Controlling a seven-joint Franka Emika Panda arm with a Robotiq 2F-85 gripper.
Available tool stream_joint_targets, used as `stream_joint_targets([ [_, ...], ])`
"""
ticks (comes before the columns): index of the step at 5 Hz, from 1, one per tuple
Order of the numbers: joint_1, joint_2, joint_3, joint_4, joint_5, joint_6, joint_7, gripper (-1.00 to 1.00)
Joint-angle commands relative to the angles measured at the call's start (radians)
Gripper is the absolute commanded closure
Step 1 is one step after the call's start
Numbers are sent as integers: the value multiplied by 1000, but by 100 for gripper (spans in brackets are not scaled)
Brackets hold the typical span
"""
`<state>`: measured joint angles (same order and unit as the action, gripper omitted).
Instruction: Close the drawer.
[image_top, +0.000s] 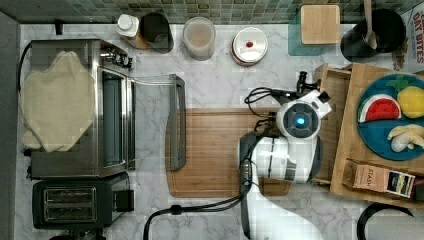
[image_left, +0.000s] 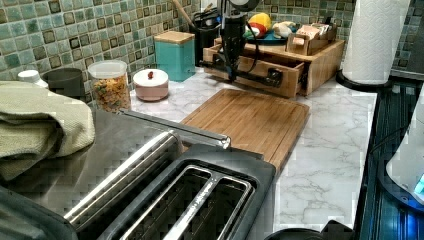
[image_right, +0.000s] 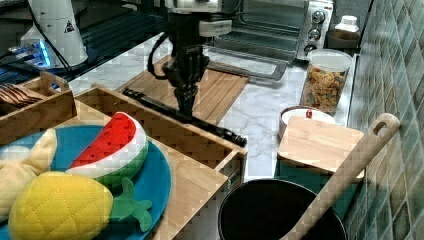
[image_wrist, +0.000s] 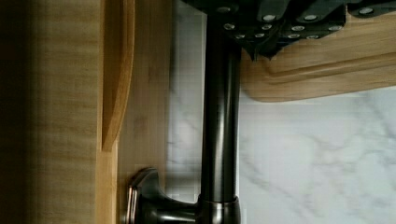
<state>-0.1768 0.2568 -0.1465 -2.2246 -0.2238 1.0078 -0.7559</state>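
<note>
My hand (image_right: 184, 102), nearly closed, sits at the dark metal bar handle (image_right: 185, 117) of the half-open light-wood drawer (image_right: 165, 131); next I push it straight in.

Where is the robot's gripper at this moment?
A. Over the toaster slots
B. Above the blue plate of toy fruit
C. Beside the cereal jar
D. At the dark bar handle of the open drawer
D: in the right view the gripper comes down onto the dark handle along the front of the pulled-out drawer.
</note>
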Motion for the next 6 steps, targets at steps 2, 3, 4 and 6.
stream_joint_targets([
  [2,-215,19,-155,192,-12,-160,-144,100],
  [3,-205,20,-165,192,-8,-159,-146,100],
  [4,-196,21,-175,192,-4,-159,-149,100],
  [6,-192,21,-179,192,-2,-159,-150,100],
])
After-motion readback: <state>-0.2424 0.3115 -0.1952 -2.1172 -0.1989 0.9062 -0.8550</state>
